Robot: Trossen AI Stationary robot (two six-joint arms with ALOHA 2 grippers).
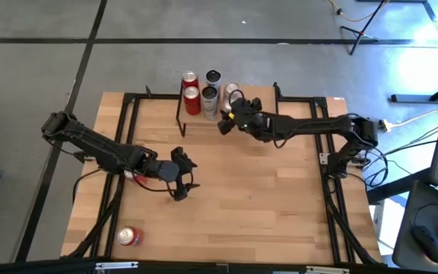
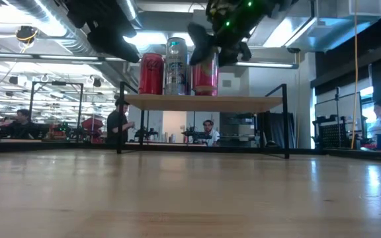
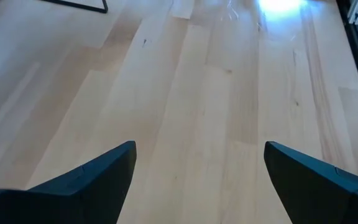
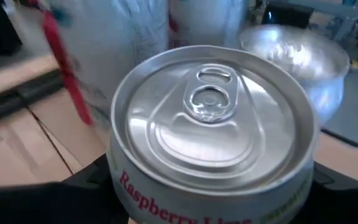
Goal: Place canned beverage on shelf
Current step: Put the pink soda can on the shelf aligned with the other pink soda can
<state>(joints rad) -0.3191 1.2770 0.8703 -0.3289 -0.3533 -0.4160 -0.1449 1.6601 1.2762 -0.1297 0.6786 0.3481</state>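
The shelf [image 2: 243, 102] is a light-wood board on thin black legs at the table's far middle. Several cans stand on it, among them a red one [image 2: 151, 73] and a silver one [image 2: 176, 66]. My right gripper [image 1: 229, 114] is over the shelf's right part, shut on a pink "Raspberry Lime" can [image 4: 213, 124], which also shows in the low view [image 2: 205, 78]. My left gripper [image 1: 182, 176] is open and empty above the bare tabletop at the middle left, as its wrist view [image 3: 197, 155] shows. My right gripper holds the can's side wall just below the top rim [image 4: 120, 180], pinched between the two fingers, one on each side. The fingers [image 2: 200, 38] slant down from above and from the table's right. The can is upright, its base at the shelf board; whether it rests there I cannot tell.
Another red can [image 1: 130, 236] stands upright near the table's near left corner. Black frame rails [image 1: 331, 198] run along the table's left and right sides. People sit in the room beyond the table [image 2: 207, 132].
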